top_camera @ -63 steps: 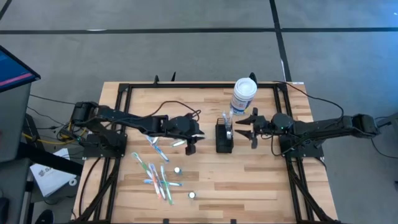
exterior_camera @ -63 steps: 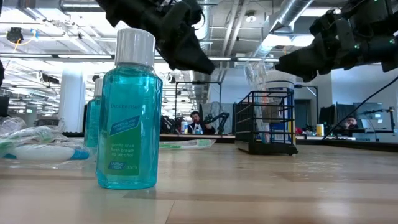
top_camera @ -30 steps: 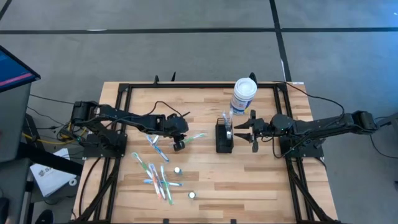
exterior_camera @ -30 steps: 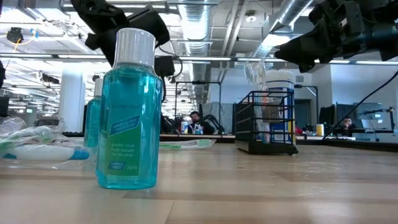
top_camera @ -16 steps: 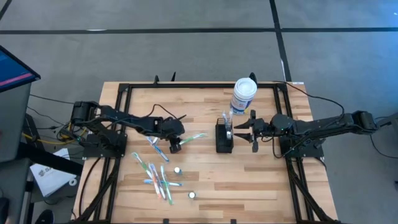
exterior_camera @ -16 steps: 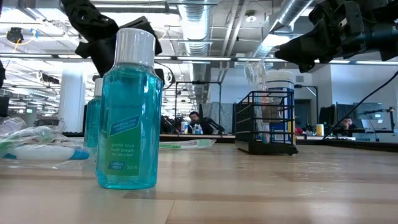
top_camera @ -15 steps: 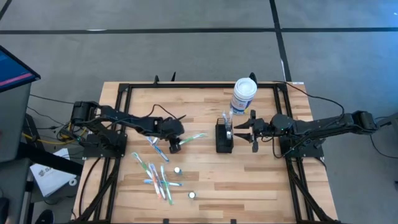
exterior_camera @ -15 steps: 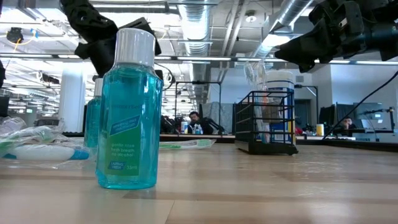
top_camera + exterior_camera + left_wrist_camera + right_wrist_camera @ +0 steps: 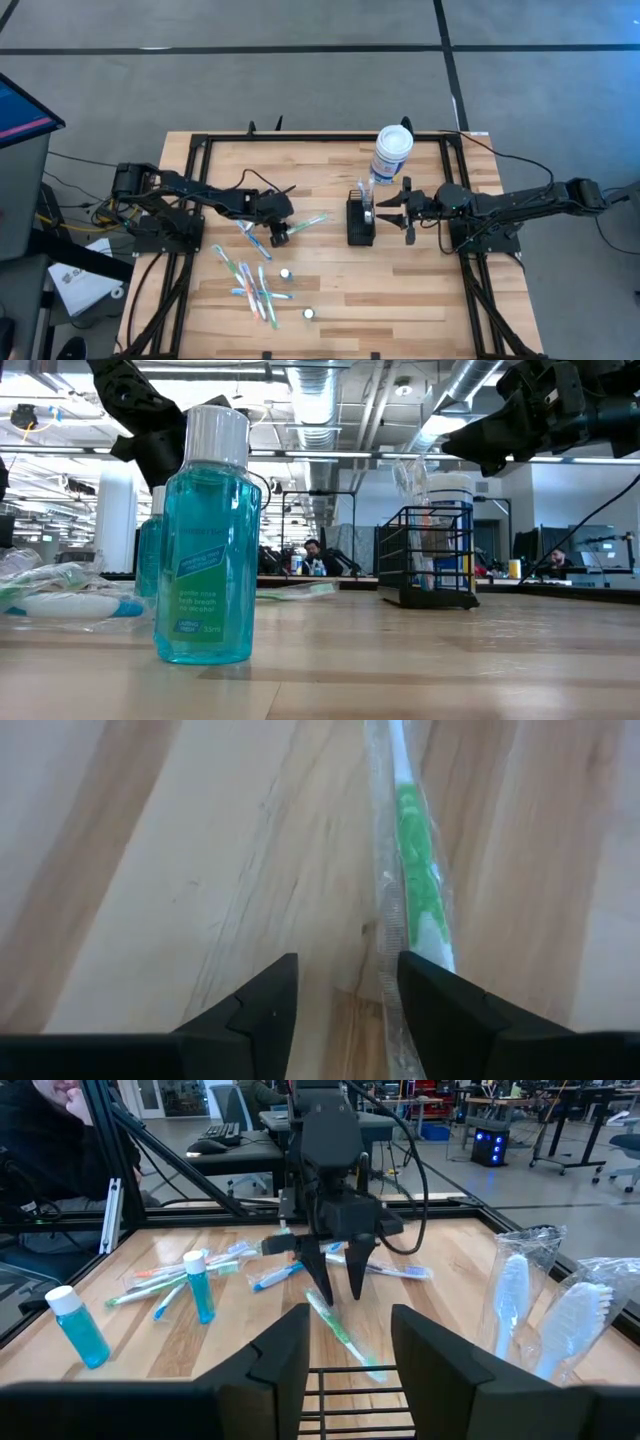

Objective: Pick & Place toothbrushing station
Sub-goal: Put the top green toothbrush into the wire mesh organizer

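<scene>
Jaws of both grippers stand apart w/ nothing held — left gripper mid-left over a wrapped green toothbrush, right gripper beside the toothbrushing station at centre — a few brushes in, most loose lower left.

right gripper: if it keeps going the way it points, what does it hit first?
The right gripper, jaws open, points at the black caddy just ahead. It would likely meet the caddy's top rim first; its height above is unclear.

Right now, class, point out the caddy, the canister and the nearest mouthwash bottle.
Caddy (image 9: 360, 222), high view, black top rim.
Canister (image 9: 392, 148), high view, white lid.
Mouthwash bottle (image 9: 208, 575), low view, its label.
</scene>
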Robot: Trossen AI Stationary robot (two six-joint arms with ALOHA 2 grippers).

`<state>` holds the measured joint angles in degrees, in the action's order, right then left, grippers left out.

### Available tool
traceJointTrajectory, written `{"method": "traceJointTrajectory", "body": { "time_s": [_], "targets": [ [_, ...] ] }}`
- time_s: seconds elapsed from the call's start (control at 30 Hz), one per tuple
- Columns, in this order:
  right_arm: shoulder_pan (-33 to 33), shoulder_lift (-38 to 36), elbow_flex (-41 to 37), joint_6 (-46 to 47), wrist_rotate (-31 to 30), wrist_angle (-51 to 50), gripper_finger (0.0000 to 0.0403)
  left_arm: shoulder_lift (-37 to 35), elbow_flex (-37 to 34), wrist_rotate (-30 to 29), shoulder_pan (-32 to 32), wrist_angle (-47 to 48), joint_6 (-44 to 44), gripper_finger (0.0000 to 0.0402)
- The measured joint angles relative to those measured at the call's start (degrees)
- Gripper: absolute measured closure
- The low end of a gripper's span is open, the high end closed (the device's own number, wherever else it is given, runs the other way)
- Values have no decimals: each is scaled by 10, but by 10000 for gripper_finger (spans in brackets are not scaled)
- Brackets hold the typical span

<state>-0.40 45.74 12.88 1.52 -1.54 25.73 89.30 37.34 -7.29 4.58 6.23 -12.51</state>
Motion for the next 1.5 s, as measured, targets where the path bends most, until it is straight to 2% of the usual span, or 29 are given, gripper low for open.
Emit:
{"method": "traceJointTrajectory", "body": {
  "time_s": [0.33, 0.77, 1.0, 1.13, 1.37, 1.5],
  "targets": [
    [0, 0, 0, 0, 0, 0, 269, -56, 0, 26, -13, -13, -3, 235],
    [0, 0, 0, 0, 0, 0, 274, 24, 0, 27, -20, -19, -2, 234],
    [0, 0, 0, 0, 0, 0, 275, 29, 2, 14, -21, -20, -2, 238],
    [0, 0, 0, 0, 0, 0, 275, 30, 2, 10, -21, -19, -2, 273],
    [0, 0, 0, 0, 0, 0, 275, 31, 2, 6, -20, -22, -2, 382],
    [0, 0, 0, 0, 0, 0, 275, 31, 1, 7, -20, -25, -4, 384]
  ]
}}
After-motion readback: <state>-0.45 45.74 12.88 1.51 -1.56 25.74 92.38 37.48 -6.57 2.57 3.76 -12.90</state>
